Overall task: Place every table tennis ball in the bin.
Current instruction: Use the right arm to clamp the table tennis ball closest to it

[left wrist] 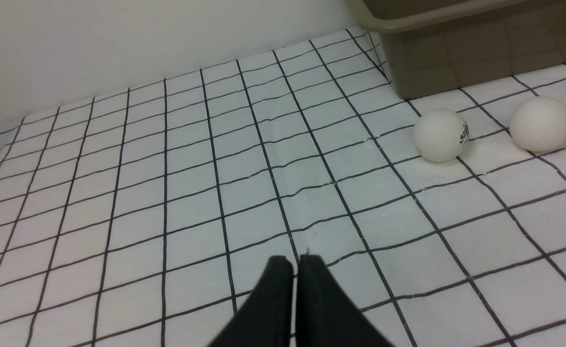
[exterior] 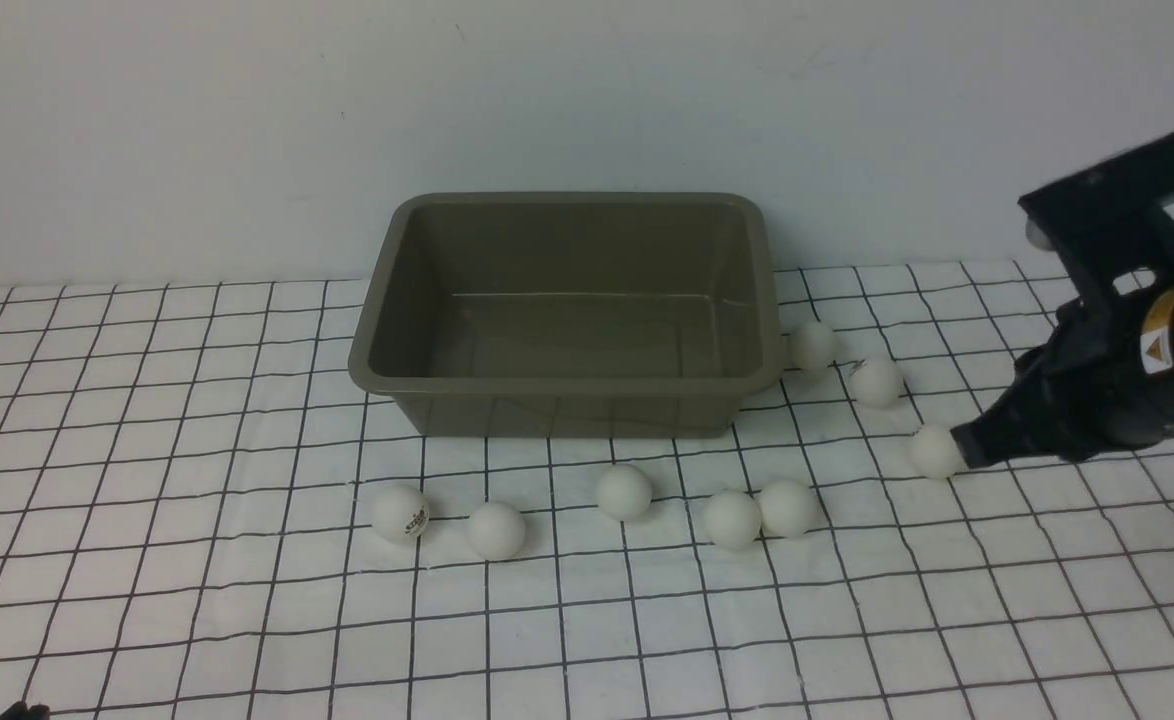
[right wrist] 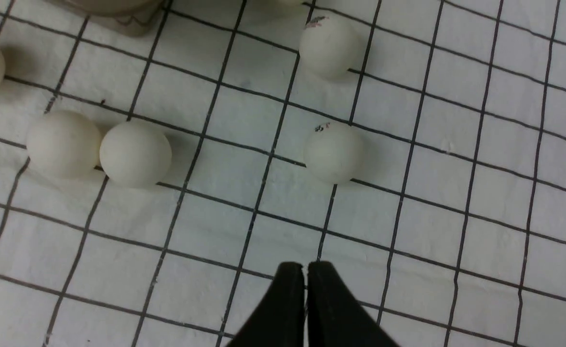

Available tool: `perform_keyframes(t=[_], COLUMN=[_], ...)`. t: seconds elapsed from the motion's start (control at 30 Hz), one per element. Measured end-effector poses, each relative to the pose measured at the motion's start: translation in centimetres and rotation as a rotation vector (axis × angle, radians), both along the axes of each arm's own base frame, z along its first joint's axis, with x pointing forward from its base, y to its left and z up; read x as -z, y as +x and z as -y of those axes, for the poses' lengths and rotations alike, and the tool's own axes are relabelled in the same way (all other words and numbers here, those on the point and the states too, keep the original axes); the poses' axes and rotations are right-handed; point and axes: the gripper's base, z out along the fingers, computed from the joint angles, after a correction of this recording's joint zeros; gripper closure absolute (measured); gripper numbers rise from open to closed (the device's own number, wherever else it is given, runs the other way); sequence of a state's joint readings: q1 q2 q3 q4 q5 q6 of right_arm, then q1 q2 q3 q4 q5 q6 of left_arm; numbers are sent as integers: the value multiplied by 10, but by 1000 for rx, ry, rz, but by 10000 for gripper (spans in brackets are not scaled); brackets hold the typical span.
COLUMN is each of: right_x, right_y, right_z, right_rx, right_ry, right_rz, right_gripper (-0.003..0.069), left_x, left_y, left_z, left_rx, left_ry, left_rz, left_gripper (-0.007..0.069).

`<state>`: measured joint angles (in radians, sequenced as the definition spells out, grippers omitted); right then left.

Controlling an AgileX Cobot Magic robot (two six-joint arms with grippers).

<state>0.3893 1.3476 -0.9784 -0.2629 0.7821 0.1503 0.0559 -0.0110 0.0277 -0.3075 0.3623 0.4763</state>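
Front view: right gripper [exterior: 962, 447], closed and empty, points at the nearest ball [exterior: 935, 451], directly ahead; left gripper [left wrist: 295, 260] likewise closed, almost entirely out of frame.

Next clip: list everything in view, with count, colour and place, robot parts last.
table tennis balls: eight, white; five in a loose row on the cloth in front of the bin, three on the cloth to the bin's right.
bin: one, olive-brown; centre back of the cloth, nothing inside.
cloth: one, white with dark grid lines; spread under everything.
wall: one, pale grey; behind the bin.
left tool: one, black; shut, holding nothing, low over bare cloth at the near left.
right tool: one, black; shut, holding nothing, close to the rightmost ball but apart from it.
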Motion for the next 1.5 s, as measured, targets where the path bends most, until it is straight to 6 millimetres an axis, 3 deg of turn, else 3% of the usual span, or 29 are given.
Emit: perform_keyframes(t=[0.2, 0.4, 0.43, 0.47, 0.5, 0.63, 0.9, 1.03, 1.23, 1.5], right_x=[9, 25, 32, 32, 41, 48, 56, 72, 86, 97], right_y=[5, 13, 17, 17, 26, 44, 82, 103, 112, 118], right_z=[-3, -7, -8, -8, -10, -16, -26, -8, 18, 18], right_rx=[3, 0, -5, -5, -2, 11, 43, 114, 170, 133], right_ry=[4, -19, -32, -32, -57, -86, -118, -98, 8, 105], right_rz=[-35, -86, -101, -101, -123, -137, -182, -241, -313, -339], right_gripper=[538, 340, 279, 279, 190, 90, 59, 60, 67, 71], left_x=[0, 0, 0, 0, 0, 0, 0, 0, 0, 0], left_y=[0, 0, 0, 0, 0, 0, 0, 0, 0, 0], left_z=[0, 0, 0, 0, 0, 0, 0, 0, 0, 0], left_rx=[0, 0, 0, 0, 0, 0, 0, 0, 0, 0], left_ry=[0, 0, 0, 0, 0, 0, 0, 0, 0, 0], left_rz=[0, 0, 0, 0, 0, 0, 0, 0, 0, 0], left_gripper=[629, 629, 629, 629, 629, 629, 629, 629, 629, 629])
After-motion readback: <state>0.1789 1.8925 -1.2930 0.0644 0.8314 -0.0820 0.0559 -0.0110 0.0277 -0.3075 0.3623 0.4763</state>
